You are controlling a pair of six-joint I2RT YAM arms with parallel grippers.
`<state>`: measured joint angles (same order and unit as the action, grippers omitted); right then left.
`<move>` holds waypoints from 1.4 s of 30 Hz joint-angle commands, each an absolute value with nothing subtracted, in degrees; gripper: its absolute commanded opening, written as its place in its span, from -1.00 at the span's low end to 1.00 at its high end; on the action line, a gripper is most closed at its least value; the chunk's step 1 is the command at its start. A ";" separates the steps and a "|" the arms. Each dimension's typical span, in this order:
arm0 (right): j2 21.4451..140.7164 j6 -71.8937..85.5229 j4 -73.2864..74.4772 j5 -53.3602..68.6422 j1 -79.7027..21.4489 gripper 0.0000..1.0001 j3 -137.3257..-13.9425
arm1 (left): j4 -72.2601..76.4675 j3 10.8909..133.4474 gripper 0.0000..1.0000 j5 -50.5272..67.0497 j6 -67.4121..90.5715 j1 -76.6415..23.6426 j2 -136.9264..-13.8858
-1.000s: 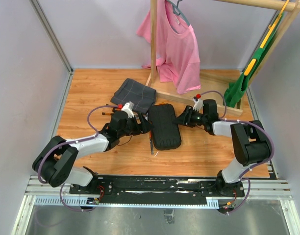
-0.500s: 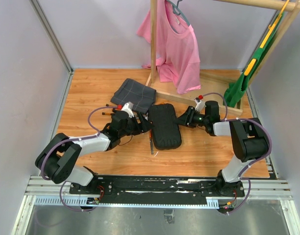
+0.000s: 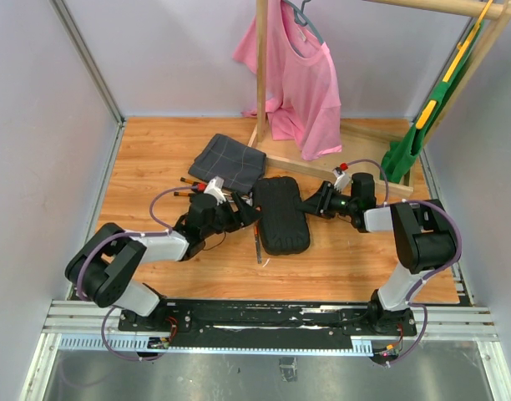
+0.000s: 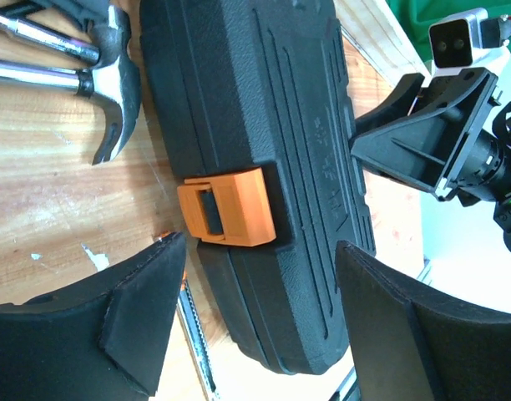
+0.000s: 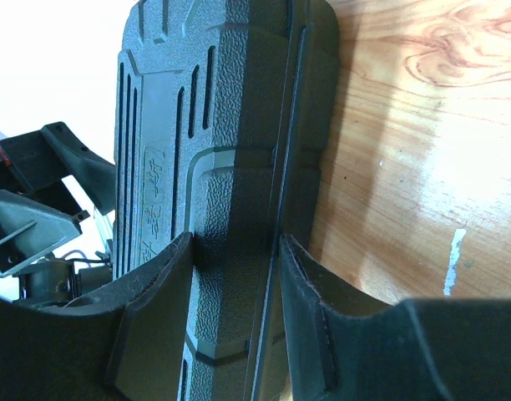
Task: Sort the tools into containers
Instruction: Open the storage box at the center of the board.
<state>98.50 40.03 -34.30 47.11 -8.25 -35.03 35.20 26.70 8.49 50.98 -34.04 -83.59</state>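
Note:
The black tool case (image 3: 282,219) lies closed on the wooden table between my two grippers. My left gripper (image 3: 245,213) is open at its left edge. In the left wrist view the open gripper (image 4: 260,248) faces the orange clasp (image 4: 229,209) on the case (image 4: 264,100) without touching it. A steel hammer head (image 4: 115,92) lies beside the case. A slim toothed metal tool (image 4: 197,338) lies under the left finger. My right gripper (image 3: 308,205) is shut on the case's right rim (image 5: 236,242). The slim toothed tool lies left of the case.
A dark grey checked cloth (image 3: 229,161) lies behind the case, with tool handles (image 3: 191,182) at its near left. A wooden rack base (image 3: 322,170) runs behind the right gripper. A pink shirt (image 3: 301,83) and green fabric (image 3: 410,146) hang at the back.
Both arms have shifted only slightly. The right wrist has edged back and right, its jaws still at the case's rim. The case has not moved.

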 commanded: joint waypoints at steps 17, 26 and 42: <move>102.58 35.69 -21.80 38.50 -6.86 -0.38 -31.84 | 67.15 20.61 0.78 16.60 60.95 -31.74 -96.96; 102.48 35.40 -21.45 38.45 -6.85 -0.38 -31.98 | 66.32 21.01 0.93 15.44 60.17 -31.47 -98.95; 102.39 35.18 -21.13 38.59 -6.86 -0.39 -32.16 | 81.74 21.36 0.99 19.46 66.07 -31.14 -109.30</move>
